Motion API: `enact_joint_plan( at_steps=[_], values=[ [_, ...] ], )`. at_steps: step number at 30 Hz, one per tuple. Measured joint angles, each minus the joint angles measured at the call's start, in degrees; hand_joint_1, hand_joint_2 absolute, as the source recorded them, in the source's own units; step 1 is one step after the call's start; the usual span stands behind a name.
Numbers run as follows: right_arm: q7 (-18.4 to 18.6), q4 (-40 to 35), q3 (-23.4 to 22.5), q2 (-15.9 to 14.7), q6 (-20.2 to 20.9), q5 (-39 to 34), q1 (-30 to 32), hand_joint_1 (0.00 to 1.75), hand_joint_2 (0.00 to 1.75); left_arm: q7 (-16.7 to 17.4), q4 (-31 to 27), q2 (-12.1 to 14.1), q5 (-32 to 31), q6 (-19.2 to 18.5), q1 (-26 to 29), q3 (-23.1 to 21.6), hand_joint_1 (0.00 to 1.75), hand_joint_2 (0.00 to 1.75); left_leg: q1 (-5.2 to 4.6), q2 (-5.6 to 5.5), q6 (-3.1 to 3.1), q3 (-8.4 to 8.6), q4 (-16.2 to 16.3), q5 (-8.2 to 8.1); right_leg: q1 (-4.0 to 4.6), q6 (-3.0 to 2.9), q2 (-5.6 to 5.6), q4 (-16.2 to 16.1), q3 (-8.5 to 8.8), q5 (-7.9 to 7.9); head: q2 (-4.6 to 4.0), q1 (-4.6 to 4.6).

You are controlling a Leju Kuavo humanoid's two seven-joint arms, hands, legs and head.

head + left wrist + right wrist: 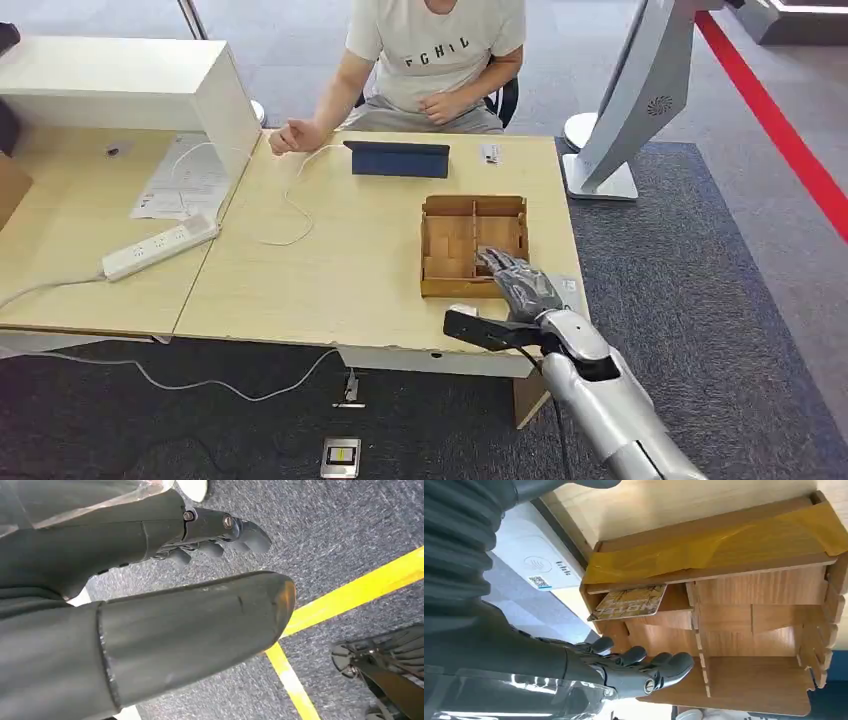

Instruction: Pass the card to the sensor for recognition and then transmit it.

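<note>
A yellow printed card (629,602) leans tilted in a corner compartment of the wooden divider box (445,290), the corner closest to the white card reader (536,562). My right hand (517,283) hovers over the near right part of the box and covers that compartment in the head view. Its fingers (644,662) are spread just above the wood (764,562), apart from the card and holding nothing. My left hand (150,605) hangs over the carpet, with a gap between thumb and fingers and nothing in it.
A person sits across the table, one hand (290,137) resting on it. A dark folded tablet stand (398,158) and a small card (490,153) lie at the far edge. At left are a power strip (160,247), papers and a white cabinet (130,90).
</note>
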Motion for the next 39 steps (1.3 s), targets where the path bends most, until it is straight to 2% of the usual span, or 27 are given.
enact_joint_plan(
  at_steps=[14,29,30,31,35,39],
  values=[
    [-0.5,3.4,0.0,-0.1,-2.8,2.4,-1.4,0.0,1.75,-0.2,0.0,0.1,-0.9,-0.2,0.0,-0.1,0.0,0.0,0.0,0.0,0.0,0.0,0.0,0.0,0.0,0.0,0.0,0.0,0.0,0.0,0.0,0.02],
    [-1.6,6.5,0.2,0.5,-3.2,2.5,-2.2,0.0,1.75,0.0,0.0,0.1,-0.5,0.2,0.0,-0.1,0.0,0.0,0.0,0.0,0.0,0.0,0.0,0.0,0.0,0.0,0.0,0.0,0.0,0.0,0.0,0.02],
    [-1.6,6.7,0.2,0.5,-3.2,2.5,-2.4,0.7,1.75,0.0,0.0,0.1,-0.5,0.2,0.0,-0.1,0.0,0.0,0.0,0.0,0.0,0.0,0.0,0.0,0.0,0.0,0.0,0.0,0.0,0.0,0.0,0.0],
    [-1.6,6.9,0.3,0.5,-3.2,2.5,-2.6,1.75,1.75,0.0,0.0,0.1,-0.5,0.3,0.0,-0.1,0.0,0.0,0.0,0.0,0.0,0.0,0.0,0.0,0.0,0.0,0.0,0.0,0.0,0.0,0.0,0.02],
    [-2.4,7.7,0.4,0.5,-3.3,2.1,-3.3,1.75,1.75,-0.1,0.0,0.1,-0.5,0.5,0.0,-0.1,0.0,0.0,0.0,0.0,0.0,0.0,0.0,0.0,0.0,0.0,0.0,0.0,0.0,0.0,0.0,0.02],
    [-5.2,7.9,0.5,0.7,-4.1,-0.6,-3.7,1.75,1.75,-0.1,0.0,0.1,-0.6,0.3,0.0,-0.1,0.0,0.0,0.0,0.0,0.0,0.0,0.0,0.0,0.0,0.0,0.0,0.0,0.0,0.0,0.0,0.02]
  ],
)
